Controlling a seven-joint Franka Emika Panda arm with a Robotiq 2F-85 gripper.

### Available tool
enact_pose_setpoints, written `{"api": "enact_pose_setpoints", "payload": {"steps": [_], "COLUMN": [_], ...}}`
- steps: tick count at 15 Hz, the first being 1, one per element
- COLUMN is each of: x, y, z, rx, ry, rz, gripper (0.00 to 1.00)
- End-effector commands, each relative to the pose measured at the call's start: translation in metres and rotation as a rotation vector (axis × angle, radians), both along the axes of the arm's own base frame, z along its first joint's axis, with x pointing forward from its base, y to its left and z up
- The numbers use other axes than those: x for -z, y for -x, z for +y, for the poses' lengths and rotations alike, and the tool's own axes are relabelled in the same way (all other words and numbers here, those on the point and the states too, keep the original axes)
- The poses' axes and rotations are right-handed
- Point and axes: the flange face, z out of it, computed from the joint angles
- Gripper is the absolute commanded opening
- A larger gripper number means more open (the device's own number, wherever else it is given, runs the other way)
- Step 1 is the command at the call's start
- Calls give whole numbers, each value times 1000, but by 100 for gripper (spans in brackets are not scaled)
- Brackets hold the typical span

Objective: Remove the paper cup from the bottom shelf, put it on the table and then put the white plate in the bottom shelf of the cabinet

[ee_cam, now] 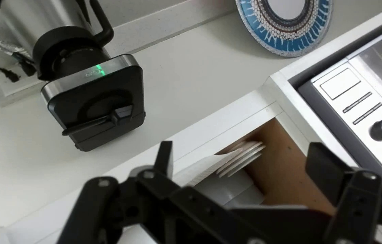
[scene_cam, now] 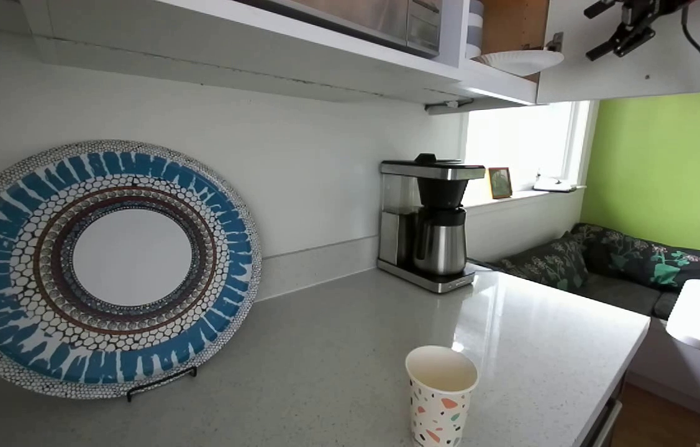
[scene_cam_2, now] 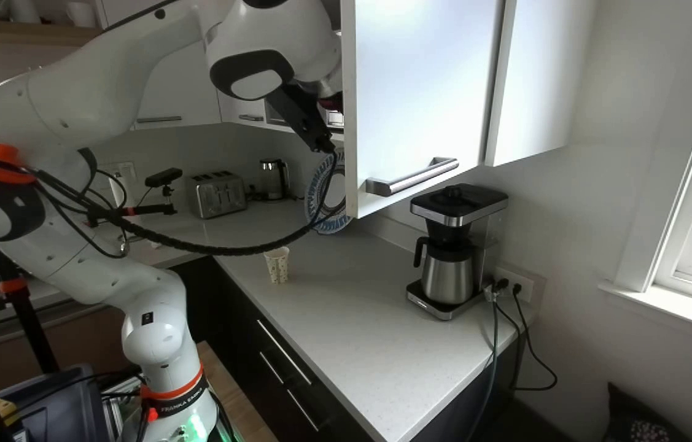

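The paper cup (scene_cam: 440, 413) stands upright on the table (scene_cam: 325, 347) and also shows in an exterior view (scene_cam_2: 276, 265). The white plate (scene_cam: 520, 61) rests on the bottom shelf (scene_cam: 502, 81) of the cabinet (scene_cam_2: 425, 80), its edge reaching over the shelf's front edge. In the wrist view the white plate (ee_cam: 199, 169) lies at the shelf board (ee_cam: 224, 127), partly hidden behind a finger. My gripper (scene_cam: 595, 31) is open and empty, apart from the plate and in front of the cabinet opening. Its spread fingers (ee_cam: 245, 164) show in the wrist view; the door hides most of it in an exterior view.
The open cabinet door (scene_cam_2: 419, 92) stands beside the gripper. A stack of dishes (ee_cam: 240, 157) and grey-white crockery sit inside the cabinet. A toaster oven (ee_cam: 377, 112) fills the neighbouring compartment. A coffee maker (scene_cam: 430, 223) and an upright patterned plate (scene_cam: 107, 267) stand on the table. A cable (scene_cam_2: 241, 250) hangs from the arm.
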Motion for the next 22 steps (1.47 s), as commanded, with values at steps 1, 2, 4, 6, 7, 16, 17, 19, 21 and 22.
{"api": "enact_pose_setpoints", "payload": {"steps": [1, 2, 4, 6, 7, 16, 17, 19, 21, 22], "x": [-10, -13, -22, -29, -31, -42, -47, -48, -47, -47], "y": [32, 39, 52, 62, 65, 80, 76, 75, 74, 74], "z": [11, 13, 16, 17, 17, 22, 19, 20, 20, 20], "rx": [-27, -31, -30, -22, -22, -5, -5, -9, -13, -14], "ry": [175, 216, 292, 357, 382, 525, 506, 506, 505, 504], "rz": [-34, -38, -49, -61, -67, -68, -68, -70, -72, -72], "gripper": [100, 100, 100, 100, 100, 100, 100, 100, 100, 100]}}
